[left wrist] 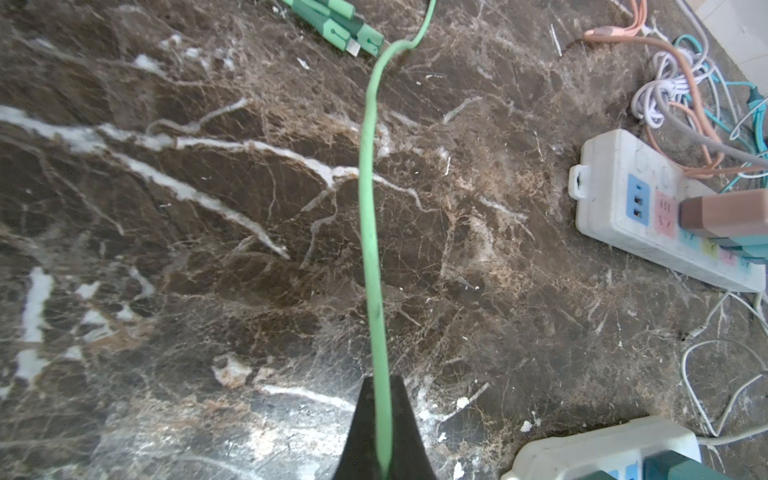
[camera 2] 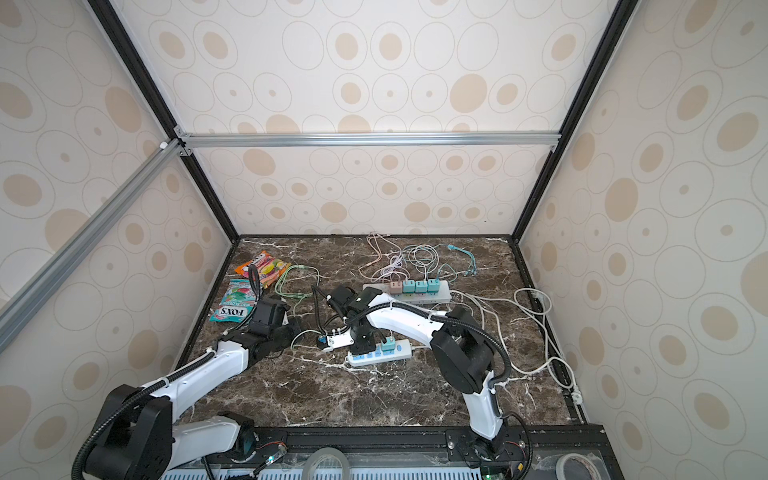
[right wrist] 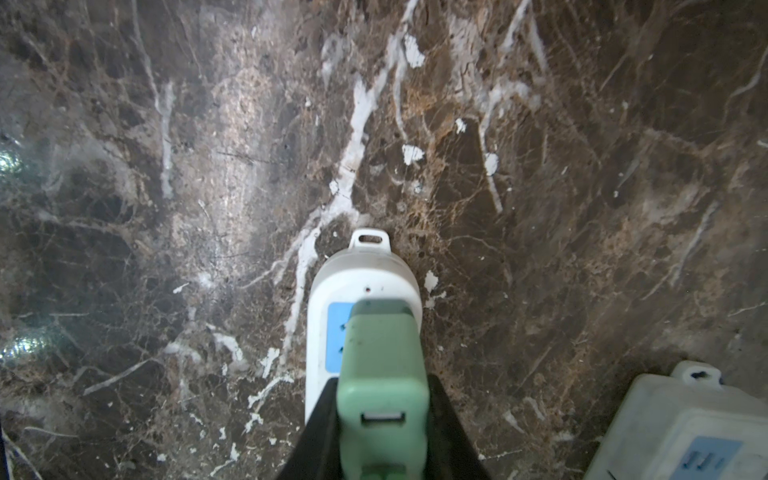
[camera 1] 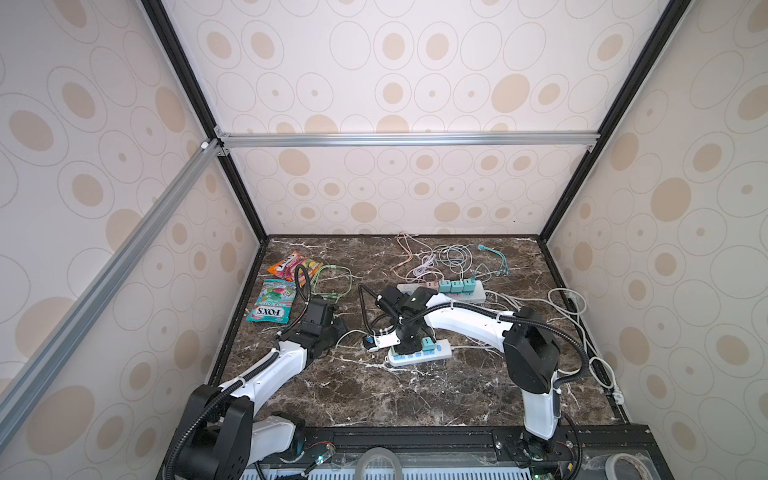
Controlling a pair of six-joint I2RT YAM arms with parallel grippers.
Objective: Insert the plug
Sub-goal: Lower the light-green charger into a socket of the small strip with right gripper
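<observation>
I am at the insertion step. My right tool (right wrist: 382, 388) is closed part-way round the green charger plug (right wrist: 382, 349), one finger pressed on each flank. It holds the plug upright over the end of the near power strip (right wrist: 365, 266), right above the blue socket (right wrist: 334, 336). The plug's USB port (right wrist: 382, 417) is empty. Its body hides the pins, so I cannot tell whether they have entered the slots or only stand over them.

I judge the next move to be a straight push down with the plug square to the strip. The strip lies loose on the bench (right wrist: 166, 208), so a skewed push could slide or tip it. A teal charger (camera 1: 428, 344) sits plugged in further along the same strip.

My left tool (left wrist: 383, 388) is clamped fully shut on the green cable (left wrist: 368, 208), which runs across the marble towards its connectors (left wrist: 345, 29). I take that hold to be for the lead's turn later.

Beyond lies the far power strip (left wrist: 615, 208), with a row of chargers (camera 1: 451, 286) plugged in.
</observation>
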